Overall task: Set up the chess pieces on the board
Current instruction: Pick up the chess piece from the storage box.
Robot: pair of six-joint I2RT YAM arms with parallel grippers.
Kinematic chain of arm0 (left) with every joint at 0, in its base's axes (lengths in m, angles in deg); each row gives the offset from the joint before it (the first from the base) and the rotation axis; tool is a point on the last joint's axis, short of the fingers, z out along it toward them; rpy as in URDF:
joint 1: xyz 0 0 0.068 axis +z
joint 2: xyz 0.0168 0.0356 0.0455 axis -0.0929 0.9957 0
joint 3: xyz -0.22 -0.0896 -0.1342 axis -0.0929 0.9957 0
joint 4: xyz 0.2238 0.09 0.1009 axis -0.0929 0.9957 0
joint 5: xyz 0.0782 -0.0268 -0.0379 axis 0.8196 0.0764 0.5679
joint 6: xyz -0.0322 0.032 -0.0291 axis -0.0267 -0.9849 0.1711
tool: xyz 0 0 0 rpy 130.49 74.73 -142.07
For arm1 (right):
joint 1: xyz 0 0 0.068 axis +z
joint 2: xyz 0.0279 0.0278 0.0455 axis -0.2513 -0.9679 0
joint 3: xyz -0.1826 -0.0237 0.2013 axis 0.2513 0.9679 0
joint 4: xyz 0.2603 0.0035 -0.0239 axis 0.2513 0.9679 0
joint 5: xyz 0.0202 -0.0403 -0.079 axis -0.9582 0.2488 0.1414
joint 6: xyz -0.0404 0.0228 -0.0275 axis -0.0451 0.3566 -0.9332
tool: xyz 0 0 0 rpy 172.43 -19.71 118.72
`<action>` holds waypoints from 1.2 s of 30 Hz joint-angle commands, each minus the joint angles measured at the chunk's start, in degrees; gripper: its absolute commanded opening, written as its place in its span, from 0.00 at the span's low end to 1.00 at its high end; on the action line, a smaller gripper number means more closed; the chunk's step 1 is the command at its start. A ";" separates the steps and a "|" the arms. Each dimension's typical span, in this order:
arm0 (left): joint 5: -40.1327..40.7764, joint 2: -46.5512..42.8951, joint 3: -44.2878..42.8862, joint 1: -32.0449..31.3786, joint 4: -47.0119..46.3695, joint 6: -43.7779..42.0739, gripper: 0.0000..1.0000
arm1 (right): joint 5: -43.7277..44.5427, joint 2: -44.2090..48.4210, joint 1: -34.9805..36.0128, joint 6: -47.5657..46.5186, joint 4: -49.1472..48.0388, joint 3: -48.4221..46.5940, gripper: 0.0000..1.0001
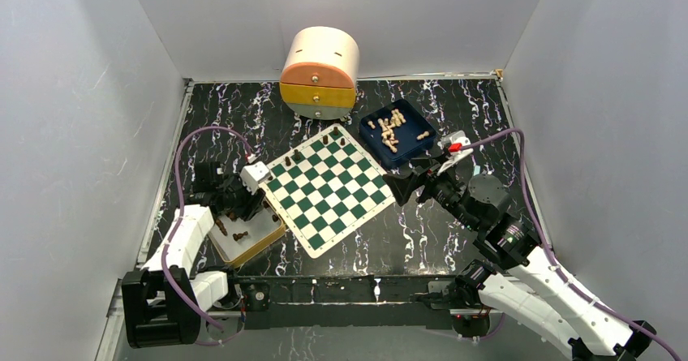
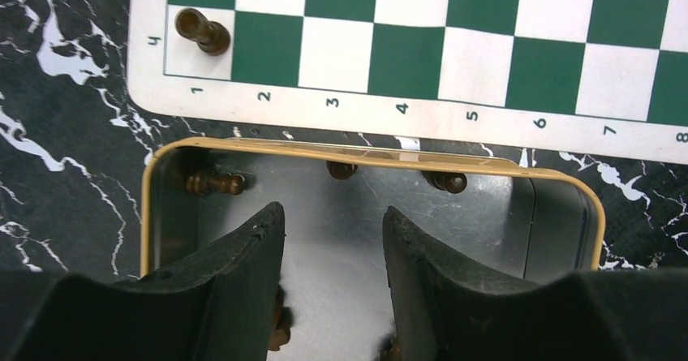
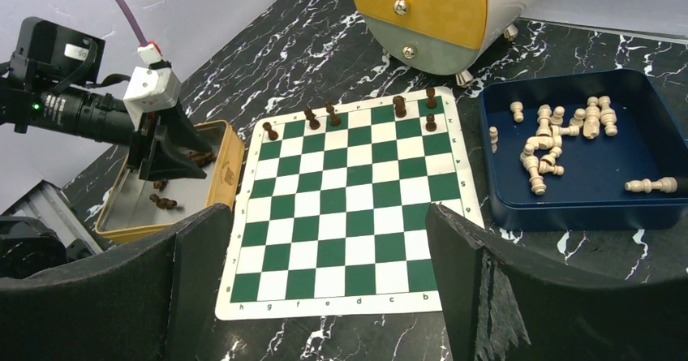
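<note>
The left gripper (image 2: 334,215) hangs over the tan-rimmed tray (image 2: 373,156), its jaws partly apart with only bare grey tray floor showing between the tips. Just ahead of the tips, three dark chess pieces (image 2: 212,184) lie along the tray's far wall; two more peek out low beside the fingers, close to the palm. Beyond the tray's rim, ahead of the jaws, lies the board (image 2: 414,61), with one dark piece (image 2: 203,31) standing on a corner square up and left of the left finger. The right gripper (image 3: 328,215) hovers near the board's right side, jaws wide and empty, with the board between them in the wrist view. Six dark pieces (image 3: 332,115) stand along the board's far rows. Right of its right finger, the blue tray (image 3: 584,213) holds the pale pieces (image 3: 552,134).
</note>
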 commanded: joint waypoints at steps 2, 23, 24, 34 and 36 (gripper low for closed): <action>-2.90 -0.47 1.66 0.30 -2.30 -0.65 0.45 | 1.59 0.16 -0.06 -1.30 -4.26 -0.39 0.99; -5.75 4.55 1.21 0.36 -4.89 -3.31 0.41 | 3.29 0.89 0.00 -1.88 -3.48 -0.07 0.99; -6.00 4.77 1.10 0.36 -4.91 -3.43 0.41 | 3.32 0.98 -0.02 -1.78 -3.54 -0.07 0.99; -7.84 7.26 0.44 0.36 -5.88 -3.79 0.38 | 3.46 0.91 -0.05 -1.73 -3.58 -0.11 0.99; -8.00 7.50 0.44 0.36 -6.02 -4.00 0.37 | 3.50 0.83 -0.06 -1.73 -3.61 -0.11 0.99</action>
